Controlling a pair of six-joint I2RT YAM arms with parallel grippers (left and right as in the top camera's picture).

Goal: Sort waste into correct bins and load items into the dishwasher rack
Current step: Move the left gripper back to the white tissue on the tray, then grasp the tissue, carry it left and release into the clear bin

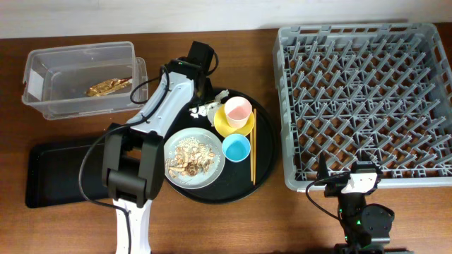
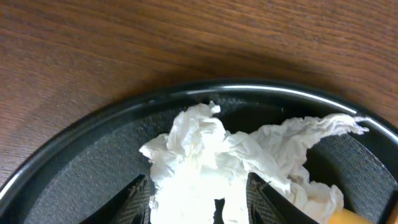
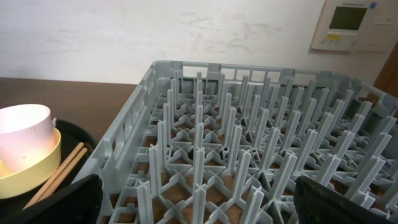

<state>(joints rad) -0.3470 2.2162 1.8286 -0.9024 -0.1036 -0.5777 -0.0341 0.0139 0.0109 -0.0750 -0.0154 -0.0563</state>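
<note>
A crumpled white wrapper scrap (image 1: 205, 109) (image 2: 211, 155) lies at the back of the large round black tray (image 1: 233, 185). My left gripper (image 1: 203, 100) (image 2: 199, 202) is open, with one finger on each side of the scrap. A gold wrapper (image 1: 109, 86) lies in the clear tub (image 1: 78, 51). The pale grey plate (image 1: 176, 144) holds beige food bits (image 1: 191, 156). The pink cup (image 1: 237, 109) sits in the yellow bowl (image 1: 224, 125); the light-blue cup (image 1: 236, 147) and chopsticks (image 1: 253, 152) lie beside them. My right gripper (image 3: 199, 199) is open and empty at the front edge of the grey rack (image 1: 360, 99).
The shallow black rectangular tray (image 1: 53, 173) lies at the front left, partly under my left arm's base. The tub stands at the back left. The right wrist view also shows the pink cup (image 3: 22, 134), the yellow bowl (image 3: 31, 171) and the chopsticks (image 3: 62, 171).
</note>
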